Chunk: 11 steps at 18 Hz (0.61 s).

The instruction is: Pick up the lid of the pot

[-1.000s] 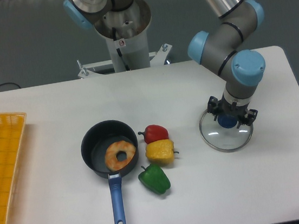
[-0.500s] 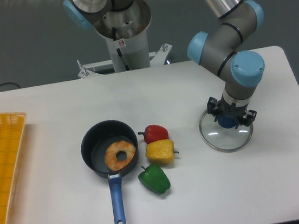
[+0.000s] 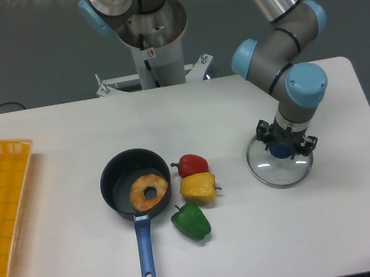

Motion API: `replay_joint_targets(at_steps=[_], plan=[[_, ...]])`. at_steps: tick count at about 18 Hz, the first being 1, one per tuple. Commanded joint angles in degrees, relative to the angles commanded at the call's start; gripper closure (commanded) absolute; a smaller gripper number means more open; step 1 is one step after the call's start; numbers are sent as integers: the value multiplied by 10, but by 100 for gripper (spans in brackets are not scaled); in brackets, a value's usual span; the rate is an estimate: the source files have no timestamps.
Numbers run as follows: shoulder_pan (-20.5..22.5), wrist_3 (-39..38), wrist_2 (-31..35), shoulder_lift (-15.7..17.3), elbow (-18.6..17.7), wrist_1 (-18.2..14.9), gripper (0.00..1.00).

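While my grey UR5e arm with its pale-blue caps reaches over the white tabletop, a yellow-orange crate shows only in part, farthest from my hand, at the left edge of the view. Well to the left of my hand, the round black pan with a long blue handle sits with that handle pointing toward the bottom of the view. The clear, round pot lid with a blue knob is right beneath my two-finger gripper, flat on the table, its rim showing around my fingers. They stand on either side of the knob; whether they press on it or leave a gap, I cannot tell. Down and to the left of my hand lies a green pepper. An orange-brown, ring-shaped piece lies inside the pan. Closer to my hand than the pan, a yellow pepper lies to its left, and just beyond is a smaller red pepper.
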Motion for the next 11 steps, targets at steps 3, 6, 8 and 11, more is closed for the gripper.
replay_joint_targets(at_steps=[3, 6, 8, 11], plan=[[-4, 0, 2, 10, 0, -3, 57], [-14, -1, 3, 18, 0, -4, 57], [-16, -1, 3, 21, 0, -9, 57], [-15, -1, 3, 33, 1, -23, 57]])
